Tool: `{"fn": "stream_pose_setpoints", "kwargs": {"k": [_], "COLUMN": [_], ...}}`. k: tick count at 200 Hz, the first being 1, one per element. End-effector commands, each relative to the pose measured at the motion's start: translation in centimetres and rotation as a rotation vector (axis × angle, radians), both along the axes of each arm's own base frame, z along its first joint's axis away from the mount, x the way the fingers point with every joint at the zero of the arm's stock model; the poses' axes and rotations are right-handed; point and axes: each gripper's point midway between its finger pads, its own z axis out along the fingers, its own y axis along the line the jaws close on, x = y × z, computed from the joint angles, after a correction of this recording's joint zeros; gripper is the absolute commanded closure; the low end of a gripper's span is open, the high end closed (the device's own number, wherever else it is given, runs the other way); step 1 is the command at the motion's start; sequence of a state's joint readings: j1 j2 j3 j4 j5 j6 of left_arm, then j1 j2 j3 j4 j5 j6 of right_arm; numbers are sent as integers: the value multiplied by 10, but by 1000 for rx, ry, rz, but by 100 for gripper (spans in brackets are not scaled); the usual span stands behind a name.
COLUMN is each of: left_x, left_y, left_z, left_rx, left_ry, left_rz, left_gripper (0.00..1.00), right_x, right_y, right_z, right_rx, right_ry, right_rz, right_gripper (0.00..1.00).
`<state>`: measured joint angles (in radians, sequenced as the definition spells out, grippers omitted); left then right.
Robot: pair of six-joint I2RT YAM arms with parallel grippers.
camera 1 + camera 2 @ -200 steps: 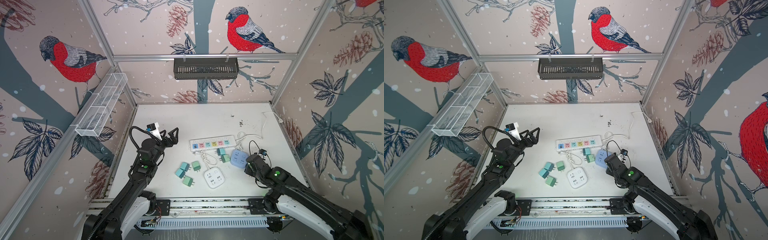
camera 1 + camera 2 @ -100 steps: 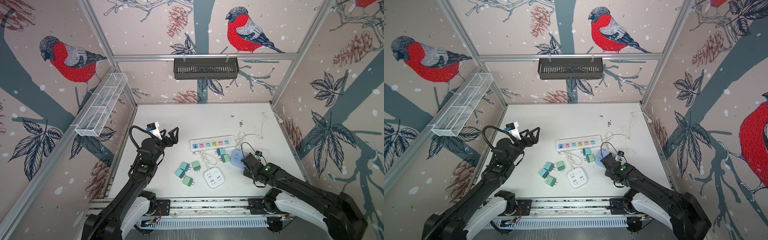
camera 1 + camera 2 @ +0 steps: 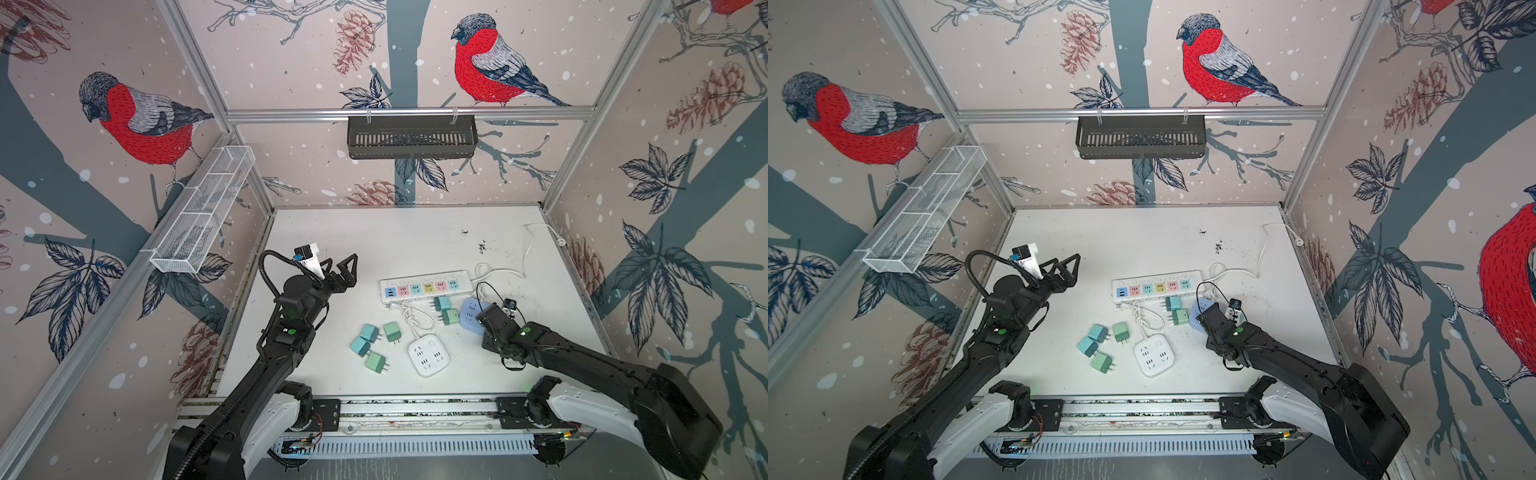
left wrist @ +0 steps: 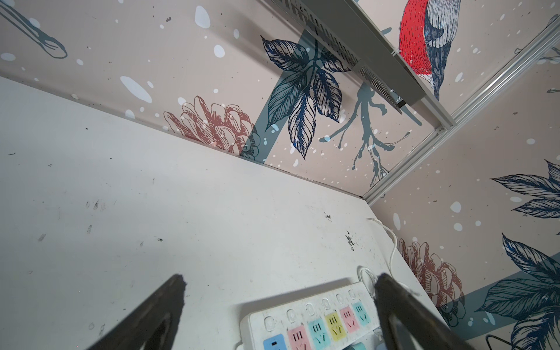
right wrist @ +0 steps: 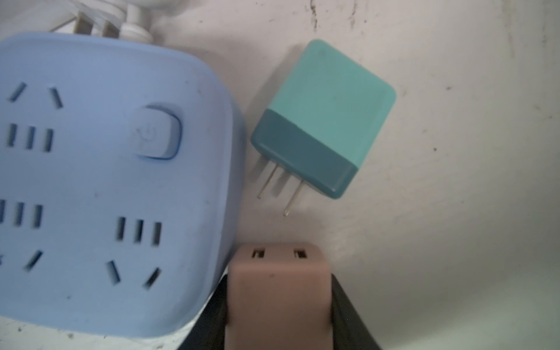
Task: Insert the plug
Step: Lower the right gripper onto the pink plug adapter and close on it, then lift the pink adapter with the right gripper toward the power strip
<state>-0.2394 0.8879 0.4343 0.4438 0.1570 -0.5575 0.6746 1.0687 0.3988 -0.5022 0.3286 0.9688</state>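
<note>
The right gripper (image 5: 277, 283) is clamping a pink plug (image 5: 277, 306) between its two black fingers, one pressing on each side. The plug's end face, with its two small slots, is turned toward the wrist camera. The pink plug is sitting just beside the edge of the blue socket block (image 5: 106, 181); whether the two are touching cannot be told. In both top views this is happening at the right of the surface (image 3: 395, 241), where the right arm is covering the blue socket block's near-right part and hiding the plug.

A teal plug (image 5: 327, 115) is lying flat just beyond the pink plug, its two prongs pointing back toward the gripper, close to the blue socket block but apart from it.

The left gripper (image 3: 341, 266) is hovering above the left of the surface with its jaws spread wide, holding nothing, and pointing toward the power strip (image 3: 424, 284). That white strip, with its row of coloured outlets, is lying across the middle, just to the far side of the blue socket block. A white socket block (image 3: 428, 355) is lying nearer the front, and four plugs (image 3: 369, 332) are lying clustered to its left.
</note>
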Motion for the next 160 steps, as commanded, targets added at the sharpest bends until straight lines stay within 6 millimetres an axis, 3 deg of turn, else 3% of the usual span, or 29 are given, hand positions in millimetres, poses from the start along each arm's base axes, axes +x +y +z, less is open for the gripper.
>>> {"fn": "stream_pose_setpoints", "kwargs": {"k": [1, 29, 55, 94, 121, 160], "left_x": [1, 1, 5, 7, 9, 13], "left_y": [-3, -2, 3, 5, -4, -8], "left_z": [17, 16, 12, 8, 6, 4], "left_rx": [-9, -15, -15, -16, -1, 21], "left_ry": [-60, -69, -46, -54, -29, 8], "left_rz": [-13, -7, 28, 39, -11, -27], "left_gripper": [3, 3, 5, 9, 6, 6], "right_x": [-5, -1, 12, 42, 68, 105], "right_y": [7, 8, 16, 30, 64, 108], "right_z": [1, 17, 50, 139, 206, 275], "right_rx": [44, 67, 105, 118, 129, 72], "right_ry": [23, -30, -126, -354, -519, -688], "right_rz": [17, 15, 36, 101, 225, 337], "right_gripper": [66, 73, 77, 83, 86, 92]}}
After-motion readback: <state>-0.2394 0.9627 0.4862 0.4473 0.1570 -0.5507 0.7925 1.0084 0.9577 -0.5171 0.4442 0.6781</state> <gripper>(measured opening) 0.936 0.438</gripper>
